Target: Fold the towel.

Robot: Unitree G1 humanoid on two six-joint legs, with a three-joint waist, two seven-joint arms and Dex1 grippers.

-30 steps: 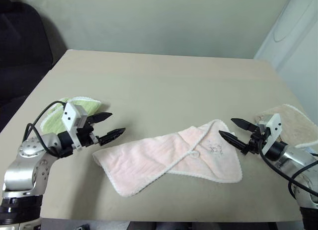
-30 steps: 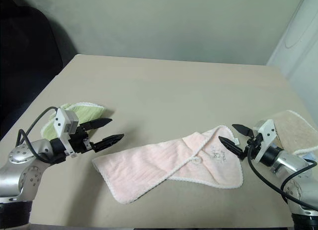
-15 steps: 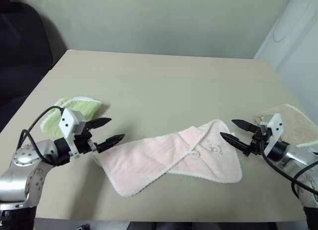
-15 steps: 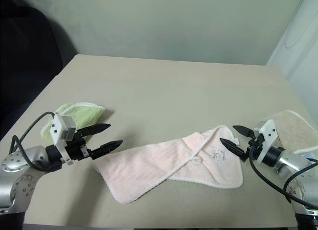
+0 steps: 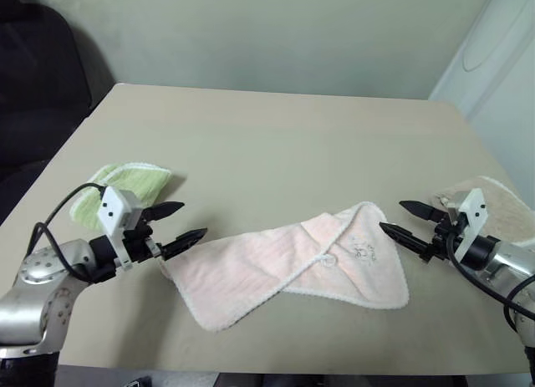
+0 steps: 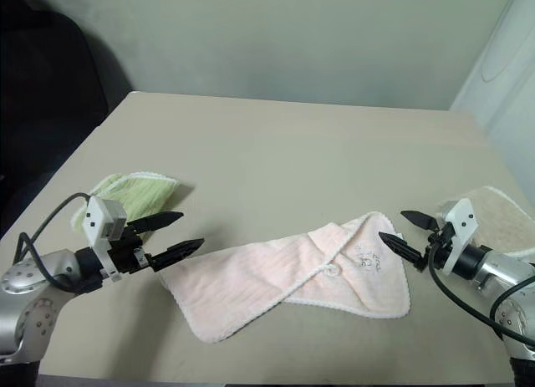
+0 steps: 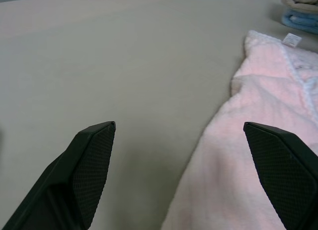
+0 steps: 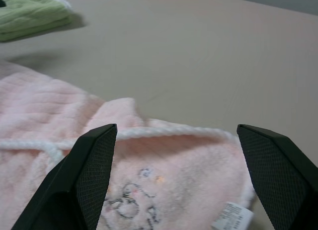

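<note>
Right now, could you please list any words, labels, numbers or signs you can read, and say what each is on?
No text can be read.
Pink towel: a faint printed mark, a line drawing rather than clear letters.
Pink towel: a small white sewn tag, its print too small and blurred to read.
Green towel and beige towel: no writing visible.

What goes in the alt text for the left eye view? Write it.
A pink towel, partly folded, lies on a beige table between two open end effectors, left and right. A green towel sits behind the left one, a beige towel behind the right.
</note>
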